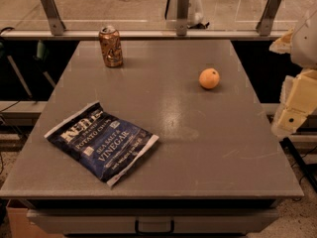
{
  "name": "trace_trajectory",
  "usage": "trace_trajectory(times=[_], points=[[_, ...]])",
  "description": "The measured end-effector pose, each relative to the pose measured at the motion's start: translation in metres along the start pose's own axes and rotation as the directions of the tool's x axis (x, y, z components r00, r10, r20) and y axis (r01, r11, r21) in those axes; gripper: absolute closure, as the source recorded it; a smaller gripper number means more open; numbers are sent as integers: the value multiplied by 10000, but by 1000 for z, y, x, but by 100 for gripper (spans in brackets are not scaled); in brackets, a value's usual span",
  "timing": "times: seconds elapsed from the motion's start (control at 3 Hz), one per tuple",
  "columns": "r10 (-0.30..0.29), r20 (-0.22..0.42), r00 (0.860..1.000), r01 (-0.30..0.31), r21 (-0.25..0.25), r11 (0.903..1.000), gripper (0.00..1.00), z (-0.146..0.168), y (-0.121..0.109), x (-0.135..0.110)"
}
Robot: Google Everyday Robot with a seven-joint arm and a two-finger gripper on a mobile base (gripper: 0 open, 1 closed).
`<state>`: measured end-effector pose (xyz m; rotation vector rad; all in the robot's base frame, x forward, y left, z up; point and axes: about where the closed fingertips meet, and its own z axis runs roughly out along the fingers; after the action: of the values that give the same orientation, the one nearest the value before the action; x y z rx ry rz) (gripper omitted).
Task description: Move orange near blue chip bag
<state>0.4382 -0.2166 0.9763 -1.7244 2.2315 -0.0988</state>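
The orange [209,78] is a small round fruit lying on the grey table [198,148], right of the middle and toward the back. The blue chip bag [101,143] lies flat near the front left, dark navy with white lettering "Sea Salt & Vinegar". My gripper [293,108] is at the right edge of the view, just off the table's right side, well to the right of the orange and far from the bag. It touches nothing on the table.
A brownish-orange drink can [111,46] stands upright at the back left of the table. A rail with metal brackets [182,14] runs behind the back edge. A drawer handle [154,227] sits under the front edge.
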Motion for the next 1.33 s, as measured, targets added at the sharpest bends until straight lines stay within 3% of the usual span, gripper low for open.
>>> trace_trajectory(times=[0.33,0.67,1.0,1.33], points=[[0,1,10000,0,2,10000,0,0,0,0],[163,577,9982,-172,161,9997,0,18,-18,-7],[428,1656,9853,-467,201,9987,0,64,-60,-22],[1066,2527,9616,-1076,-100,9941,0,110,-105,-34]])
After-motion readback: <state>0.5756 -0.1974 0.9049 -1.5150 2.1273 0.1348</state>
